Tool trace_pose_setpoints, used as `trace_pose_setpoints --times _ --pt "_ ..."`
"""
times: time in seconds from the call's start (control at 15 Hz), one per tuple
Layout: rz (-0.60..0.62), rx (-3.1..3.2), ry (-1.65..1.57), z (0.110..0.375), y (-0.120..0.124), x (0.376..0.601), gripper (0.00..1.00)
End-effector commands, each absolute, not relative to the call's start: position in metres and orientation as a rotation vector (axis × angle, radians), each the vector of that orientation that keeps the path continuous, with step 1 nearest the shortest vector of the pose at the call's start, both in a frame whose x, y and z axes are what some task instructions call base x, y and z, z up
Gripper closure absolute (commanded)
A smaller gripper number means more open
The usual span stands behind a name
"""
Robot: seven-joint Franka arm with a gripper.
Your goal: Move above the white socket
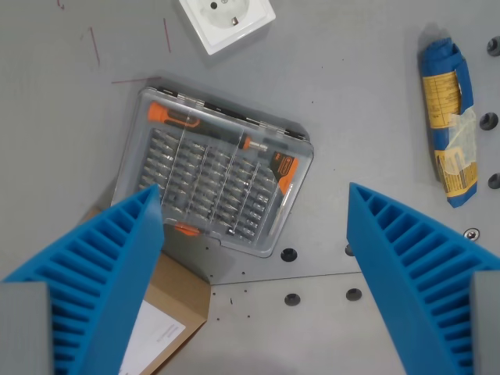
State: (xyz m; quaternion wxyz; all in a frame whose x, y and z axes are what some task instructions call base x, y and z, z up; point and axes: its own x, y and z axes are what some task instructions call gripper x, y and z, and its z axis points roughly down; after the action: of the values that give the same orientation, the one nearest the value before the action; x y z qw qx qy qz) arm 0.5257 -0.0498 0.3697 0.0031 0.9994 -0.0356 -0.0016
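The white socket (226, 21) lies at the top edge of the wrist view, left of centre, partly cut off by the frame. My gripper (254, 207) is open, its two blue ribbed fingers (109, 273) spread wide at the bottom left and bottom right with nothing between them. It hangs well below the socket in the picture, over the table near a screwdriver bit case.
A clear plastic screwdriver bit case (215, 180) with an orange-handled driver lies in the middle. A blue and yellow rolled package (449, 117) lies at the right. A brown cardboard box (168, 320) shows at the bottom left. The grey table (351, 101) has screw holes.
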Motion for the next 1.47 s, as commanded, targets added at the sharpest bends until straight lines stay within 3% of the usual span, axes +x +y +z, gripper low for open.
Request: trace_pose_setpoints --times 0.07,0.73,1.47 --pt "0.001 3.134 -0.111 0.372 -0.05 0.525 0.0" --pt "0.012 3.134 -0.057 0.367 -0.049 0.527 0.0" --pt "0.055 3.126 0.104 0.343 -0.047 0.536 0.0"
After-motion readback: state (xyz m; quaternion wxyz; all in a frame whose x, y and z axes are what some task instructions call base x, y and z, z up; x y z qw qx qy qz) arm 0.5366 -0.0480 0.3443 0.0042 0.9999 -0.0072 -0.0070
